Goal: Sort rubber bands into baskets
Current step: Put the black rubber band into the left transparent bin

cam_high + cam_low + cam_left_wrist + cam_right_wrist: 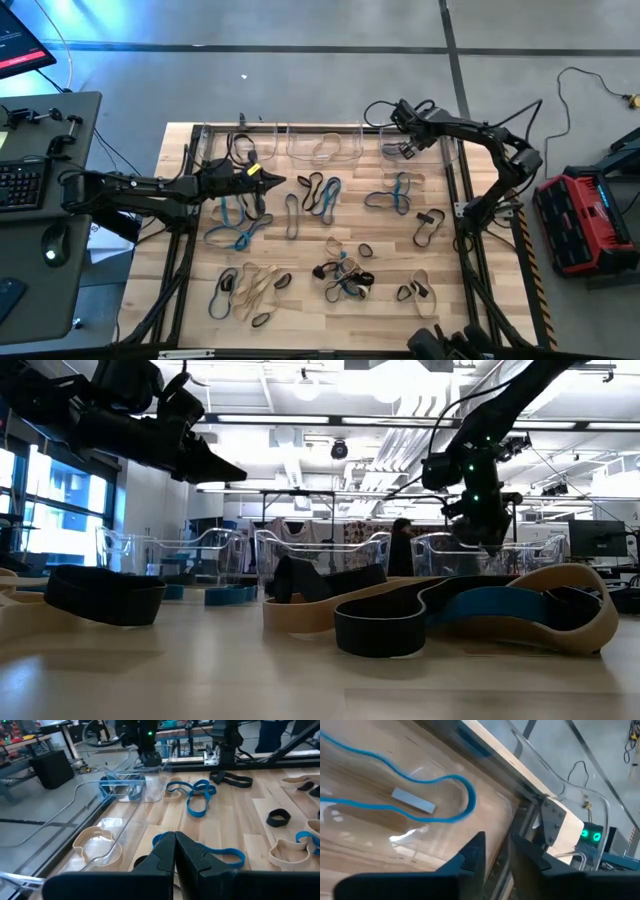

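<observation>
Rubber bands (340,272) in black, tan and blue lie scattered over the wooden bench (310,310), filling the middle and lower part of the high view. Farther up, the left hand (272,181), fingers pressed together and holding nothing, hangs above the bench at centre left. Along the bench's upper edge stand three clear baskets (325,147). The right hand (400,150), fingers slightly parted, is over the rightmost one, where a blue band (420,795) seems to lie loose inside.
</observation>
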Robot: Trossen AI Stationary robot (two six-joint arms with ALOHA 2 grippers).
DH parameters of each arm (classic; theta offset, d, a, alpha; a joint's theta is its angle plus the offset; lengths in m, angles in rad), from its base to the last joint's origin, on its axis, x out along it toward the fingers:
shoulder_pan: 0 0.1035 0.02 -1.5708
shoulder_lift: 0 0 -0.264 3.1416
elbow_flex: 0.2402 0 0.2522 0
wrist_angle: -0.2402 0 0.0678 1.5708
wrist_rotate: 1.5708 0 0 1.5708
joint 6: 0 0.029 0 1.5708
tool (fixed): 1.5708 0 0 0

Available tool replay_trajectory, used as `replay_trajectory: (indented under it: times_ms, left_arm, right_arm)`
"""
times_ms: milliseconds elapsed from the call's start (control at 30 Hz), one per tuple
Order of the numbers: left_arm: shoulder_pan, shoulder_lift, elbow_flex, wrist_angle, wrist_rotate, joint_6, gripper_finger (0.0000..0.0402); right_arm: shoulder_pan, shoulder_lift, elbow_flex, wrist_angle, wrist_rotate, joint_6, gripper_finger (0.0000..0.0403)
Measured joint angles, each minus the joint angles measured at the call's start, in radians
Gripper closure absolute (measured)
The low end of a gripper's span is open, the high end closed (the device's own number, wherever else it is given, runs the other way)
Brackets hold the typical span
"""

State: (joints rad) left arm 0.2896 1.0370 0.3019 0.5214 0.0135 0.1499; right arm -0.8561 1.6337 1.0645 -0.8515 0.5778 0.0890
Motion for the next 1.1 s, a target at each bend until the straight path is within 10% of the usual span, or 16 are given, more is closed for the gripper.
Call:
replay_trajectory:
  times_ms: [433, 1100]
  left_arm:
    - [0.005, 0.000, 0.000, 0.001, 0.000, -0.026, 0.0401]
    - [0.005, 0.000, 0.000, -0.022, 0.001, -0.025, 0.0401]
  right_arm:
    - [0.188, -0.174, 0.001, 0.095, -0.048, 0.009, 0.0393]
    - [0.529, -0.260, -0.336, 0.828, -0.301, 0.050, 0.0403]
